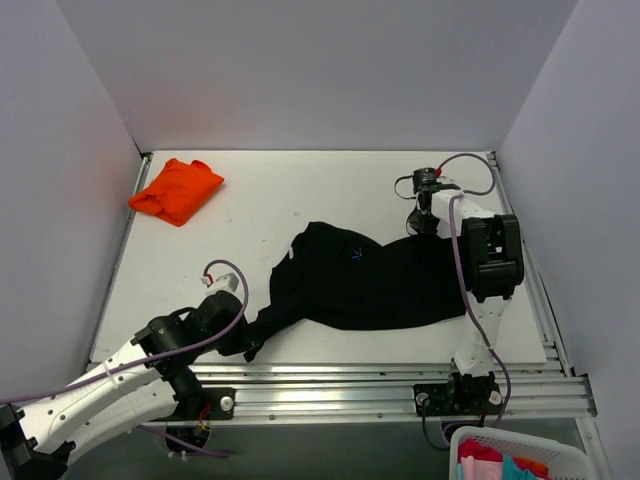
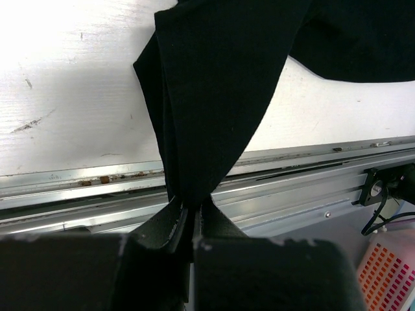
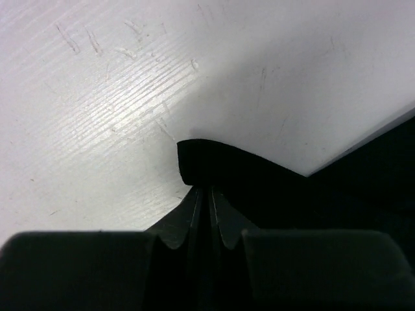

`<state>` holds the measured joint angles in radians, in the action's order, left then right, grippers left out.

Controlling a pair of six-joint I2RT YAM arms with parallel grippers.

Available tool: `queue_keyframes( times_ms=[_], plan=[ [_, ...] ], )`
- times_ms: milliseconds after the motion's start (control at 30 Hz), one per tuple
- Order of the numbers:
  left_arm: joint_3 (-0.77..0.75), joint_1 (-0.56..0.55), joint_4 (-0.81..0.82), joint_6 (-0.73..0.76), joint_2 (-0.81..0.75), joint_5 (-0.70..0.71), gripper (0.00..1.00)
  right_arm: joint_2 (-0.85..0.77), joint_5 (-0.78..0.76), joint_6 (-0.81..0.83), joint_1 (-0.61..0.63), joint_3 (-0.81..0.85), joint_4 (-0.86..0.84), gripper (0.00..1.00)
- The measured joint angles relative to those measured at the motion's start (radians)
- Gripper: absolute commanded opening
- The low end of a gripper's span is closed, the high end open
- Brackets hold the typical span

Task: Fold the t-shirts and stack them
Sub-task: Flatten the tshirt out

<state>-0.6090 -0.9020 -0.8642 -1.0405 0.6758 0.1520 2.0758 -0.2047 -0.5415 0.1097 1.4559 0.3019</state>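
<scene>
The black t-shirt lies rumpled across the middle of the bench, running from about 7 o'clock up toward 2 o'clock in the overhead view. Each arm has one end of it.

The left hand, low at 7 o'clock near the front rail, is pinched fully closed on a gathered fold of black cloth. In its wrist view the fabric fans up out of the fingertips in a taut wedge, which suggests that end is lifted off the bench rather than lying on it.

The right hand, at about 2 o'clock, is nearly shut and still closing. A small rolled edge of the shirt is caught at its fingertips, low against the white surface.

Holding opposite ends this way looks like preparation for drawing the shirt out flat, since the creases would have to be pulled out before any neat fold. By that judgement the black shirt is early in its folding.

The orange t-shirt sits at 10 o'clock near the far-left corner. It is already a compact folded bundle, well apart from both arms. It is probably parked there to leave working room, and it is a likely base for the stack.

A basket of coloured cloth stands off the bench at 5 o'clock.
</scene>
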Motion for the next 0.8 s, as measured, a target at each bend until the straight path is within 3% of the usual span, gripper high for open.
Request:
queue_keyframes(
  times_ms=[300, 433, 600, 800],
  plan=[
    [-0.024, 0.0, -0.008, 0.0, 0.015, -0.003, 0.02, -0.036, -0.006, -0.002, -0.015, -0.061, -0.049, 0.0],
    [-0.103, 0.001, -0.045, 0.024, 0.062, 0.008, 0.02, -0.069, -0.003, 0.018, -0.034, -0.078, 0.0, 0.0],
    [-0.414, 0.009, -0.096, 0.121, 0.234, 0.069, 0.02, -0.187, 0.02, 0.054, -0.065, -0.019, 0.137, 0.0],
    [-0.89, 0.025, -0.101, 0.278, 0.43, 0.147, 0.02, -0.479, 0.068, 0.09, -0.076, 0.174, 0.256, 0.0]
  ],
)
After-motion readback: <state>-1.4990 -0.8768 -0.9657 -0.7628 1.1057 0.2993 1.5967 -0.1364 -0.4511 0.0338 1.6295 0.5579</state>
